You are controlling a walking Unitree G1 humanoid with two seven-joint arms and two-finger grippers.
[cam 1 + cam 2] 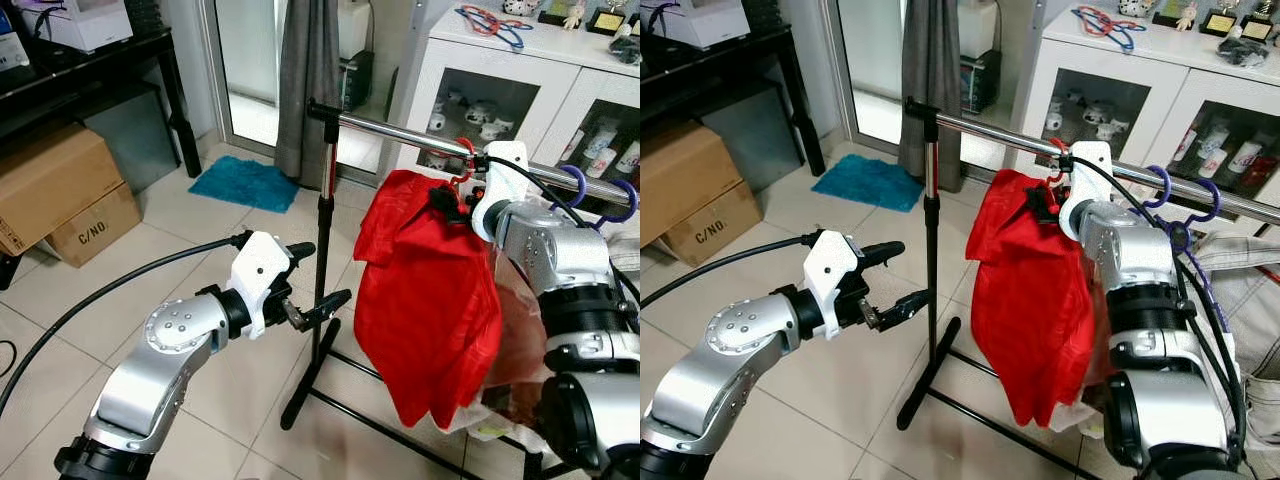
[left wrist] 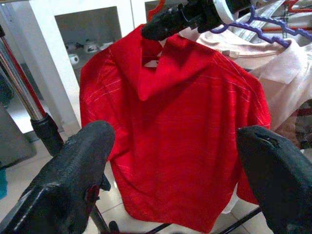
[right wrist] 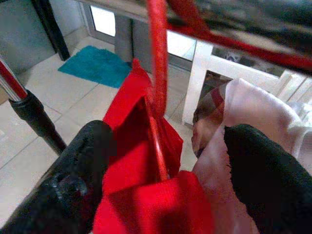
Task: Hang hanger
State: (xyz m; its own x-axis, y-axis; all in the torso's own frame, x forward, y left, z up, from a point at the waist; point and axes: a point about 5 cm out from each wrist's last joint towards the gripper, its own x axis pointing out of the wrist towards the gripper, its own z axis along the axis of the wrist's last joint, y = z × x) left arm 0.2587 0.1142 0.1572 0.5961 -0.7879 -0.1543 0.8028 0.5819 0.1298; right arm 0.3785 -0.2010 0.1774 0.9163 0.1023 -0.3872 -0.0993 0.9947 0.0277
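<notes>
A red shirt (image 1: 425, 290) hangs on a red hanger (image 1: 462, 160), whose hook sits over the silver rail (image 1: 400, 132) of a clothes rack. My right gripper (image 1: 455, 200) is at the shirt's collar just under the rail. In the right wrist view its fingers (image 3: 73, 180) stand apart on either side of the hanger's red neck (image 3: 157, 83), so it is open. My left gripper (image 1: 322, 273) is open and holds nothing. It hovers at mid height beside the rack's upright pole (image 1: 325, 230), to the left of the shirt.
Purple hangers (image 1: 600, 200) with pale clothes hang on the rail to the right. A white cabinet (image 1: 520, 90) stands behind. The rack's black base bars (image 1: 350, 400) lie on the tiled floor. At left are cardboard boxes (image 1: 60, 195), a teal mat (image 1: 245, 183) and a black cable (image 1: 100, 290).
</notes>
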